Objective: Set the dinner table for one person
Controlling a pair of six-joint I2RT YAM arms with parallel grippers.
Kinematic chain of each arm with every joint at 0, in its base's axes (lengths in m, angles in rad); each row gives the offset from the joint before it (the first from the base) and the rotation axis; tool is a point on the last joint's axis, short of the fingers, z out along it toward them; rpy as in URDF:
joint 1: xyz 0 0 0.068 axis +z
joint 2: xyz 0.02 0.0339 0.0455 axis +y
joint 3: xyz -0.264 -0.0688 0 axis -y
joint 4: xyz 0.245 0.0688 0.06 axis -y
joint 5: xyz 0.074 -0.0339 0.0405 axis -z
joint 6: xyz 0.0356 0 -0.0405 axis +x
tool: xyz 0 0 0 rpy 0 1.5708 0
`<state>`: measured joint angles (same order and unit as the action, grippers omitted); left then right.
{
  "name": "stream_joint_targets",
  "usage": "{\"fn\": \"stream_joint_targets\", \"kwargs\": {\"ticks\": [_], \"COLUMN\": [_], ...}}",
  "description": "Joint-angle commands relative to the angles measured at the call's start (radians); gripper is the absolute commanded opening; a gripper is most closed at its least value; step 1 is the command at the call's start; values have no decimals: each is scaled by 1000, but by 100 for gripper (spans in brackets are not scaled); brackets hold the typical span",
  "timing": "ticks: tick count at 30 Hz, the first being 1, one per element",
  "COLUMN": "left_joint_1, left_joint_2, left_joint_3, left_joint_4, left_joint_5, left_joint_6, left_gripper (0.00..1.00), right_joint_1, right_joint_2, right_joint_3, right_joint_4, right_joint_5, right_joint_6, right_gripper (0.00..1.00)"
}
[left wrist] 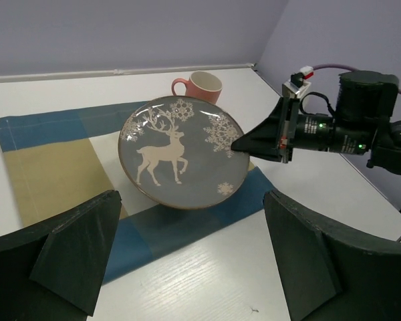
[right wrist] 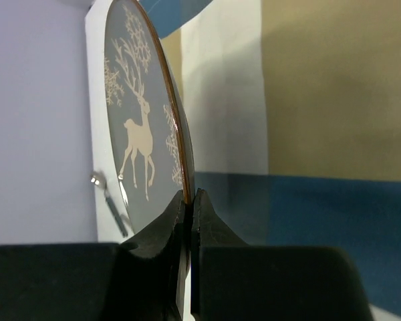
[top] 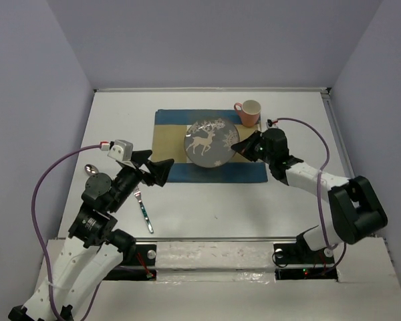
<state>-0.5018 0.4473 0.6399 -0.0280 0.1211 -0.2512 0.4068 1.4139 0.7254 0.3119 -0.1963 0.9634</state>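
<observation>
Grey-glazed plate [top: 210, 143], reindeer pattern, is pinched at its right rim by the right gripper [right wrist: 189, 200], jaws closed on the thin edge. It appears tilted over the patchwork mat [top: 170, 134], toward the far edge of the white dinner table [top: 207, 207], which spans the view beneath both arms. Left gripper [top: 157, 165] hangs wide open, empty, near the left edge. Risk: so slight a purchase may let the plate pivot or slip; a swing toward the far right corner could strike the pink mug [top: 248, 112].

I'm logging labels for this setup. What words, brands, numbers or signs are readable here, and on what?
No text is readable in any view.
The plate bears only a reindeer and snowflakes, no words.
The mug and the mat show no print.
</observation>
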Motion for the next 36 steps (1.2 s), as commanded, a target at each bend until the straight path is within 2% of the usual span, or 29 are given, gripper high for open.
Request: {"fn": "stream_joint_targets", "kwargs": {"ticks": [1, 6, 10, 23, 33, 34, 36], "left_joint_1": [9, 12, 14, 17, 19, 19, 19], "left_joint_2": [13, 19, 22, 34, 31, 31, 30], "left_joint_3": [24, 23, 23, 21, 20, 20, 18], "left_joint_4": [34, 36, 37, 42, 43, 43, 43], "left_joint_5": [0, 8, 8, 26, 29, 29, 29], "left_joint_6": [12, 10, 10, 7, 7, 7, 7], "left_gripper": [99, 99, 99, 99, 99, 99, 99], "right_joint_1": [46, 75, 86, 95, 115, 115, 115], "right_joint_2": [91, 250, 319, 447, 493, 494, 497], "right_joint_3": [127, 207, 218, 230, 236, 235, 223], "right_joint_4": [338, 361, 415, 509, 466, 452, 437], "right_joint_5": [67, 78, 69, 40, 81, 87, 90], "right_joint_6": [75, 95, 124, 199, 224, 224, 232], "right_gripper": [0, 0, 0, 0, 0, 1, 9]}}
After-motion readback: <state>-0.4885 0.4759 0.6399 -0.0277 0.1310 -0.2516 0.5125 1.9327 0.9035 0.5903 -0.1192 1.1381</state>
